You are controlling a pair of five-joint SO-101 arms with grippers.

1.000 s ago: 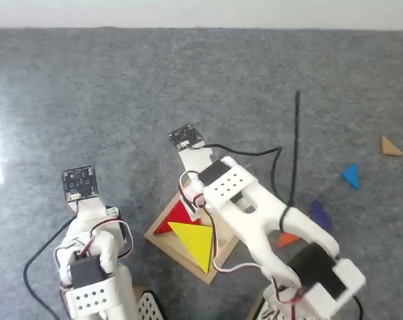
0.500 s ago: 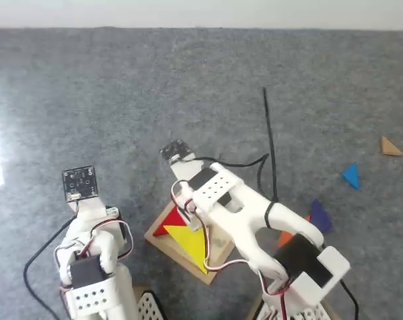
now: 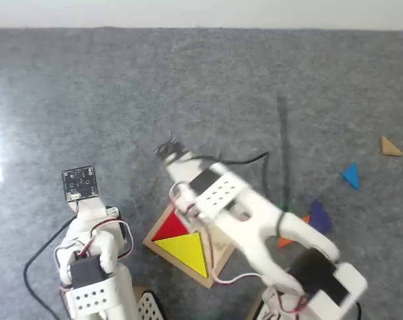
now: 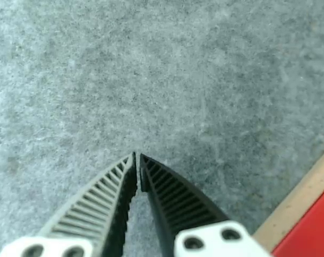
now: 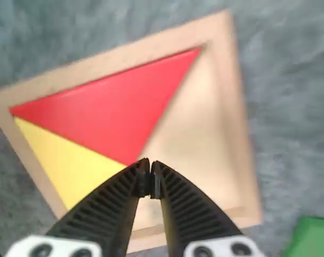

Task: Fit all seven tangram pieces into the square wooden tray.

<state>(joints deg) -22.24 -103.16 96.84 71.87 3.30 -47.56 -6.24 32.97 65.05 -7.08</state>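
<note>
1. The right arm has swung across the square wooden tray (image 5: 97, 68) in the last second. The right gripper (image 5: 150, 168) now hangs over the tray's bare floor, jaws pressed together and carrying nothing.
2. The yellow triangle (image 5: 70, 163) lay skewed a second ago. It now lies flat in the tray, one edge flush against the red triangle (image 5: 113, 112).
3. Assessment: two of seven pieces are seated. Roughly half the tray floor is open, so the job is at an early stage.
4. The left gripper (image 4: 137, 160) has not moved. It hangs over bare carpet just beside a tray corner, jaws together and empty.
5. Five pieces are outstanding:
   - A green piece (image 5: 311, 238) lies near the tray.
   - An orange piece (image 3: 288, 240) and a purple piece (image 3: 319, 215) lie beside the right arm.
   - A blue triangle (image 3: 350, 175) and a tan triangle (image 3: 388, 146) lie well apart, toward the far right.
6. The surface is mottled grey carpet (image 3: 121, 93). A black cable (image 3: 281, 147) trails from the right arm. A pale wall (image 3: 201, 13) bounds the far edge.
</note>
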